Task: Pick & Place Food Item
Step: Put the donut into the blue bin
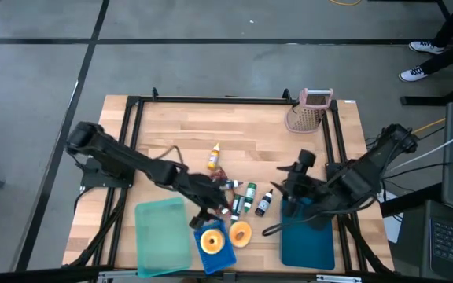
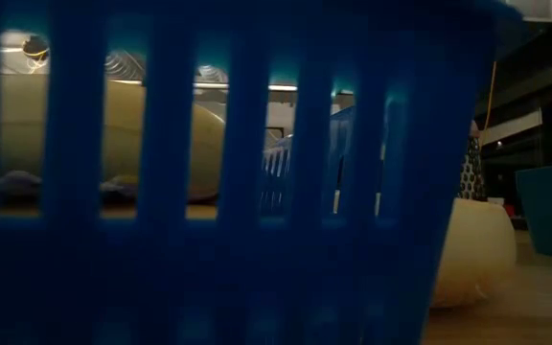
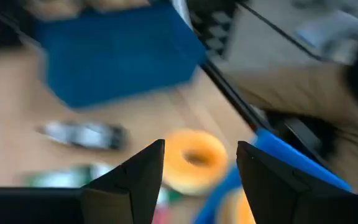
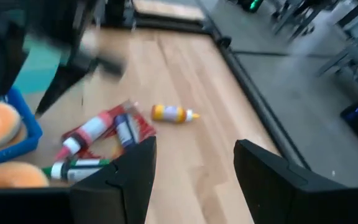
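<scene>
The left gripper [image 1: 211,216] hangs just above the small blue basket [image 1: 218,253] at the front of the tabletop [image 1: 179,134], and its fingers [image 3: 143,177] stand partly open with nothing between them. One orange doughnut [image 1: 211,240] lies inside that basket, right below the fingers. A second doughnut [image 1: 240,233] rests on the wood just beside the basket's right wall.

The right gripper [image 1: 292,191] waits over the right half of the tabletop, its fingers [image 4: 132,171] also partly open and empty, above the far edge of a dark blue bin [image 1: 307,244].

Between the two grippers lies a cluster of small bottles [image 1: 250,200], with a yellow bottle [image 1: 214,156] farther back. A teal lid [image 1: 162,236] lies flat left of the basket, and a pink perforated holder [image 1: 308,112] stands at the back right corner.
</scene>
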You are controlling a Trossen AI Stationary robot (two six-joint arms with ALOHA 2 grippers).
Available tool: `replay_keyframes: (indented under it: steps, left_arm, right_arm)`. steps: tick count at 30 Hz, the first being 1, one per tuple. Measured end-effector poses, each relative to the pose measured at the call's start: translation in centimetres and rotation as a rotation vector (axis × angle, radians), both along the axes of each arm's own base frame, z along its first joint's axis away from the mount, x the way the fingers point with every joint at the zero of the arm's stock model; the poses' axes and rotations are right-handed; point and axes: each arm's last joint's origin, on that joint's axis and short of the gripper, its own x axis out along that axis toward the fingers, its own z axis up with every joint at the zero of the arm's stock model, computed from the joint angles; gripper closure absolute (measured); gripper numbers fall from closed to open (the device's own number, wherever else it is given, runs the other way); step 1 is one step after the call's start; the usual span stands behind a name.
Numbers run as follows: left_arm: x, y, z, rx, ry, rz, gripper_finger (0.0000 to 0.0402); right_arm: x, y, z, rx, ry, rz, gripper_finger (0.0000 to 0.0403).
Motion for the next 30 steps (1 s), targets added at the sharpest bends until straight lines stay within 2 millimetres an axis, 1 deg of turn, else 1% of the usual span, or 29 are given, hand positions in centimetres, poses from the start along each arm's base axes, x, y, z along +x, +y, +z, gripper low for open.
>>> replay_keyframes:
  steps: [3, 6, 9, 12, 14, 17, 19, 22, 26, 30]
  left_arm:
    - [-1.6, 1.0, 3.4, 0.071, -0.132, 0.120, 0.0208]
    - [-3.6, 2.0, 6.5, 0.114, -0.255, 0.193, 0.0210]
    - [-5.9, 2.9, 8.5, 0.126, -0.342, 0.240, 0.0209]
    - [-8.1, 3.7, 9.4, 0.137, -0.388, 0.289, 0.0208]
    - [-9.5, 4.3, 9.2, 0.144, -0.400, 0.318, 0.0210]
    - [-11.3, 5.0, 8.2, 0.144, -0.403, 0.369, 0.0212]
    - [-12.3, 5.4, 7.3, 0.130, -0.409, 0.398, 0.0212]
    - [-13.6, 5.8, 5.5, 0.080, -0.418, 0.426, 0.0212]
    - [-14.9, 6.3, 3.4, 0.030, -0.426, 0.450, 0.0212]
    - [-15.6, 6.6, 1.8, 0.013, -0.425, 0.478, 0.0212]
  right_arm:
    - [2.0, 0.7, -2.1, 0.042, 0.090, -0.004, 0.0191]
    - [4.5, 1.6, -4.7, 0.079, 0.188, 0.017, 0.0191]
    - [7.0, 2.5, -7.7, 0.128, 0.290, 0.072, 0.0191]
    - [8.9, 2.9, -10.3, 0.191, 0.396, 0.115, 0.0191]
    - [9.9, 2.8, -11.8, 0.230, 0.449, 0.131, 0.0191]
    - [11.2, 3.1, -13.1, 0.299, 0.475, 0.193, 0.0191]
    - [12.1, 3.3, -13.4, 0.357, 0.457, 0.254, 0.0191]
    - [12.8, 3.1, -13.6, 0.430, 0.454, 0.302, 0.0191]
    - [13.1, 2.7, -14.3, 0.507, 0.476, 0.329, 0.0191]
    - [12.8, 2.3, -16.5, 0.593, 0.493, 0.339, 0.0191]
